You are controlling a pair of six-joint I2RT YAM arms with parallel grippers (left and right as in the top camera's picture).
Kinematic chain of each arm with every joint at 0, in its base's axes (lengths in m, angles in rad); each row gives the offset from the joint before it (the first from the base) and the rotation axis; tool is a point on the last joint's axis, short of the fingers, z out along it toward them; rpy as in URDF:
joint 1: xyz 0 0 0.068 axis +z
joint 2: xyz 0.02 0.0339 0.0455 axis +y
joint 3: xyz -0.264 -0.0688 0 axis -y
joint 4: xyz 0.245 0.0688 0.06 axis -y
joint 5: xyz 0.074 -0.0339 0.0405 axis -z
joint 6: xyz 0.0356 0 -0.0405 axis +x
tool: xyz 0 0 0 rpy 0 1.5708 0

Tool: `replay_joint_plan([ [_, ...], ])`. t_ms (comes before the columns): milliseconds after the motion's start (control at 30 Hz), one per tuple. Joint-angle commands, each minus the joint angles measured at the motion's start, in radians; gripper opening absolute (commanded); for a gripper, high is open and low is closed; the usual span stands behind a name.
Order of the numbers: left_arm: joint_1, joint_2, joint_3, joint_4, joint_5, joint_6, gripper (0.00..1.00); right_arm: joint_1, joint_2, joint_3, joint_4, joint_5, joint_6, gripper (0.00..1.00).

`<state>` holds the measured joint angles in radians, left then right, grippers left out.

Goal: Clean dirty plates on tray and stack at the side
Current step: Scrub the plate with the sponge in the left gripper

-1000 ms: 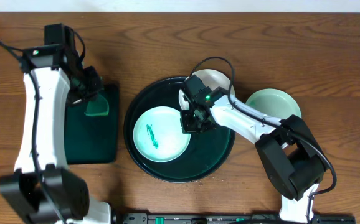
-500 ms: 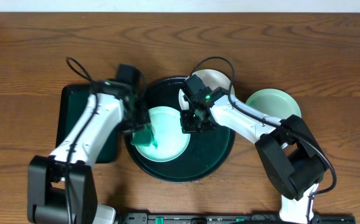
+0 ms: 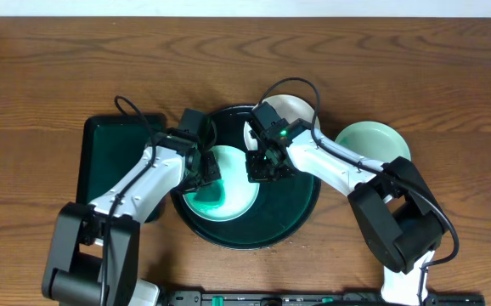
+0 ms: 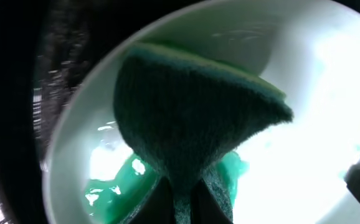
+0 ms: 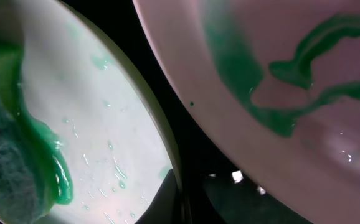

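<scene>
Left gripper (image 3: 205, 170), clamping a dark green sponge (image 4: 192, 118), has arrived on the small round white plate (image 3: 239, 197): wiping begins; right gripper (image 3: 259, 167) pinches its rim.

**Surface Materials and Finish**

The table (image 3: 398, 68) is wood with visible grain and a low satin sheen. The round tray (image 3: 290, 217) is black, smooth and glossy, with specks of reflected light. The wet plate (image 3: 244, 200) is white, smooth and shiny, carrying a slick green smear (image 4: 111, 190) and droplets. The sponge (image 4: 186, 118) is dark green, fibrous and rough, backed by a lighter foam layer. The rectangular tray (image 3: 101, 153) is dark green and matt. The arm casings (image 3: 139, 187) are smooth white plastic.
</scene>
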<state>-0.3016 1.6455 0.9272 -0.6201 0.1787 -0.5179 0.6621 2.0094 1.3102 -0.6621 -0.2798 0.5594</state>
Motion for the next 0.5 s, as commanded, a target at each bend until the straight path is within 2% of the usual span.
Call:
replay_joint_plan([
  [0,-0.003,0.039,-0.024,0.029,0.185,0.145,0.07,-0.008,0.016,0.018,-0.001,-0.011,0.001,0.01],
  [133,-0.003,0.039,-0.023,0.077,0.326,0.312,0.07,-0.008,0.016,0.018,-0.002,-0.014,0.001,0.01],
  [267,-0.001,0.039,-0.018,0.092,0.235,0.317,0.07,-0.008,0.016,0.018,-0.006,-0.016,0.001,0.01],
  [333,-0.001,0.039,-0.016,0.091,0.098,0.268,0.07,-0.008,0.016,0.018,-0.005,-0.017,0.001,0.01],
  [433,-0.001,0.039,-0.015,0.048,-0.124,0.104,0.07,-0.008,0.016,0.018,-0.004,-0.018,0.001,0.01],
  [467,-0.001,0.039,-0.015,0.030,-0.156,0.061,0.07,-0.008,0.016,0.018,-0.004,-0.018,0.001,0.01],
])
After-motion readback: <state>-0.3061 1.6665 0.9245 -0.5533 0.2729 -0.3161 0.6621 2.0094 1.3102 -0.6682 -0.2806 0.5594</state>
